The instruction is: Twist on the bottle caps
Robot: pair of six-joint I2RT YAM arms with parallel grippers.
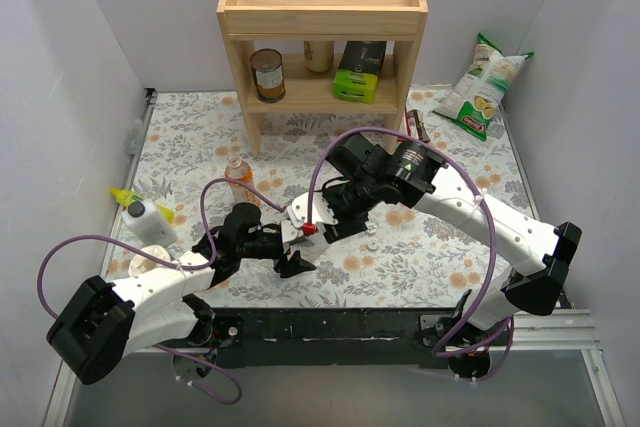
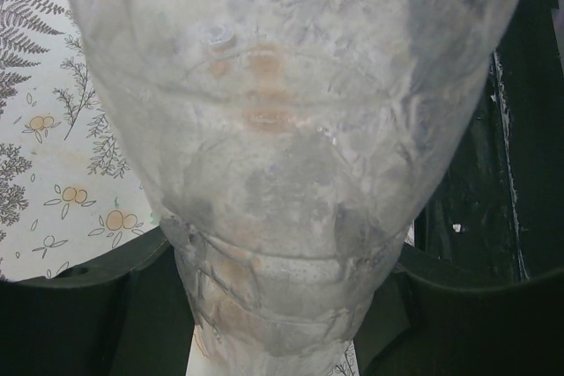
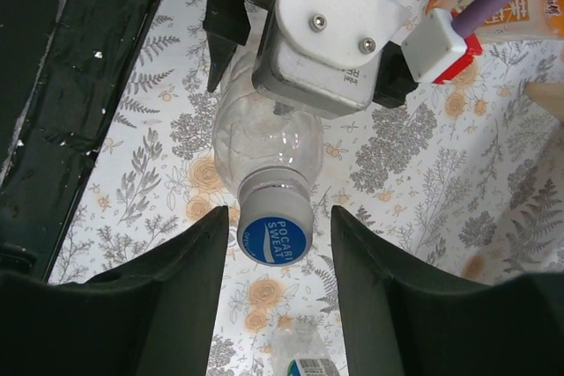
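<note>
Two black fingers [image 3: 176, 288] of the right gripper [image 3: 280, 222] are flanking the blue cap [image 3: 273, 237] with gaps showing on both sides, so the jaws are standing apart around it without pinching. That cap is sitting on the neck of the clear bottle [image 3: 264, 143], which the left gripper [image 2: 280, 305] is clamping by its body. Only the right wrist view is showing the cap; the left wrist view is filling up with bottle wall. From above, both arms are reaching inward, wrists meeting near the middle of the table [image 1: 450, 267], with the orange bottle [image 1: 240, 179] standing farther back.
</note>
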